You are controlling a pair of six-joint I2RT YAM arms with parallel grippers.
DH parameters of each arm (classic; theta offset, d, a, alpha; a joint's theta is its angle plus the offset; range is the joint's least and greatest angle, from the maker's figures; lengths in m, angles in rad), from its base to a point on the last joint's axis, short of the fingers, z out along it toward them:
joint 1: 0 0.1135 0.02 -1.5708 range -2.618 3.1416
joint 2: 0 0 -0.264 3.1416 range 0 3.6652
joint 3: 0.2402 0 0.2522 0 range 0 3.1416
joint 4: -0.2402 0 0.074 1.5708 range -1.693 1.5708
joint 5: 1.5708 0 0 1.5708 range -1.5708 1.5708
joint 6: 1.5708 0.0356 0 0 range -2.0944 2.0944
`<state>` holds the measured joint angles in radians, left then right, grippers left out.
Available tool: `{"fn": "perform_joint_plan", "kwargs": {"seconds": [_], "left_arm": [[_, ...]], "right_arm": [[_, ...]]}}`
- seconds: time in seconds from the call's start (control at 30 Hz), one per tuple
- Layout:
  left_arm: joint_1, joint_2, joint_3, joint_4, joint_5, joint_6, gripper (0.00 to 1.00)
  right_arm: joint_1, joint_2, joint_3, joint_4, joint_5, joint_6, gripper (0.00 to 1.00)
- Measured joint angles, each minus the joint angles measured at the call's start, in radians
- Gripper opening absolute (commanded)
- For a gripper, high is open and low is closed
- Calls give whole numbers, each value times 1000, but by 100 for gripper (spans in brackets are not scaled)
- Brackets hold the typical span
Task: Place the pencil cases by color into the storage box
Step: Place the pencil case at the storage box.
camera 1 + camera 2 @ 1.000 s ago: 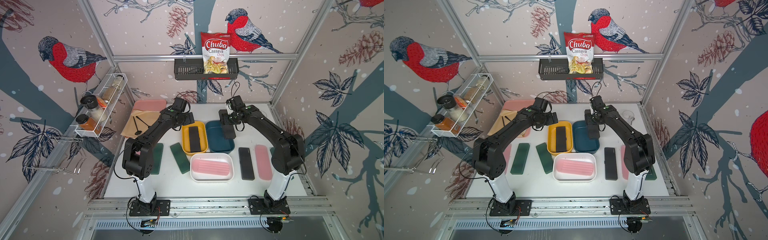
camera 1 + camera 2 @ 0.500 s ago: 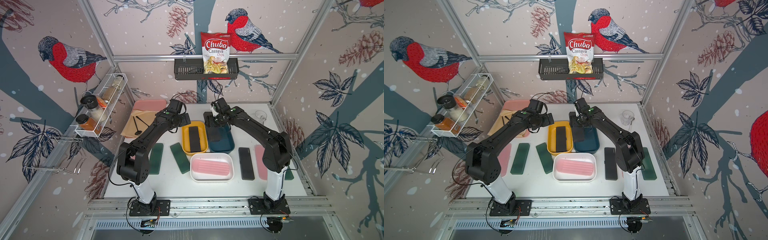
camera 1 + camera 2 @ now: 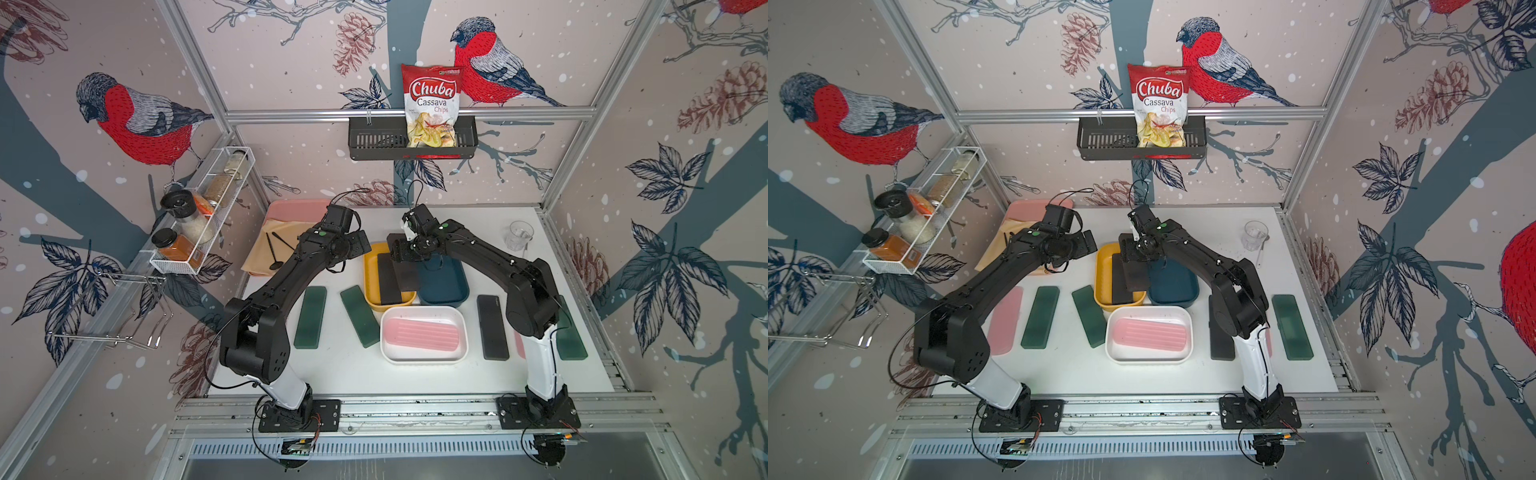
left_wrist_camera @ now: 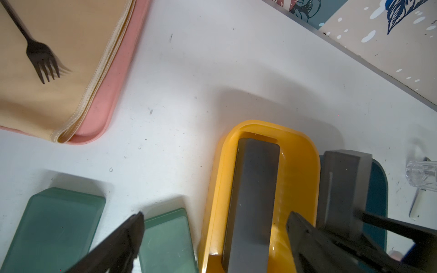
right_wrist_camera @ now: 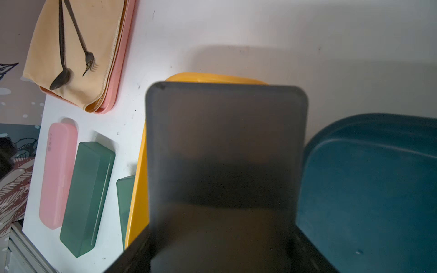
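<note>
White tabletop (image 3: 332,365): our right gripper (image 3: 402,254) clamps a black pencil case (image 3: 409,276) over the yellow tub (image 3: 371,270) rim; our left gripper (image 3: 358,245) gapes wide, empty.

Pencil cases (image 3: 1040,318): black 3, green 3, pink 3; tubs (image 3: 1100,274) 3.

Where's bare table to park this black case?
Free: back strip between pink plastic tray and clear glass, behind yellow tub and blue tub; front strip between white tub and metal rail. Crowded: beside the tubs, where pencil cases lie.
</note>
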<state>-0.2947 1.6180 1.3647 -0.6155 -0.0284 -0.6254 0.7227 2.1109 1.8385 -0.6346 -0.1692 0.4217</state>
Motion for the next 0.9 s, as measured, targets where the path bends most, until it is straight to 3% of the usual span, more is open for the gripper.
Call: {"fn": "perform_joint_plan", "kwargs": {"seconds": [0.9], "left_arm": [[1, -32, -40, -2, 3, -21, 98]], "right_arm": [[37, 114, 16, 51, 68, 49, 45]]}}
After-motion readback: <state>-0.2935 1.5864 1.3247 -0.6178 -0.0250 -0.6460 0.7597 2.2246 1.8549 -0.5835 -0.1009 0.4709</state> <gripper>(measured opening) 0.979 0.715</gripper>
